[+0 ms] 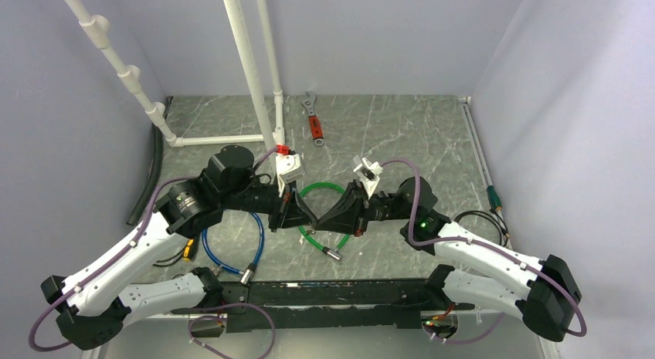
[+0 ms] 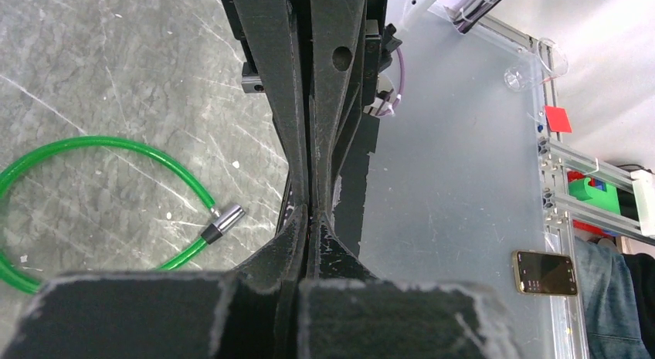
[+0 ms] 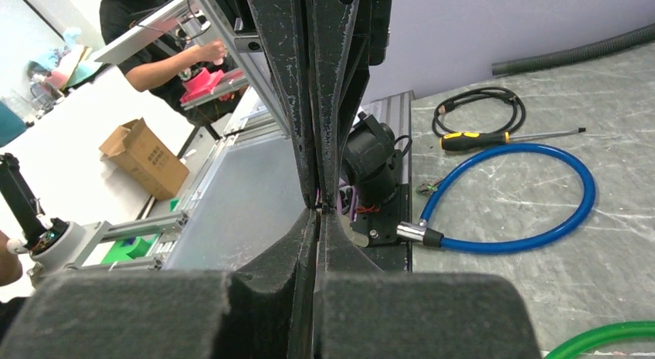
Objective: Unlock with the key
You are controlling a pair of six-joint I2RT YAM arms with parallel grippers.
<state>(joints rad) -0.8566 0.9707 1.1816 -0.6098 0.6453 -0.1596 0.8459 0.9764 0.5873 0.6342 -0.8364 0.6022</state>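
My two grippers meet tip to tip over the middle of the table, above the green cable loop. The left gripper is shut, and so is the right gripper. Of the key only a thin brownish sliver shows, pinched between the right pads where the left fingertips meet them. The rest of it is hidden inside the right pads. The green cable's silver lock end lies free on the table below the grippers.
A blue cable loop lies left of centre, with a yellow-and-black screwdriver beside it. A red-handled wrench is at the back. White pipes rise at the back left, and a black hose runs along the left wall.
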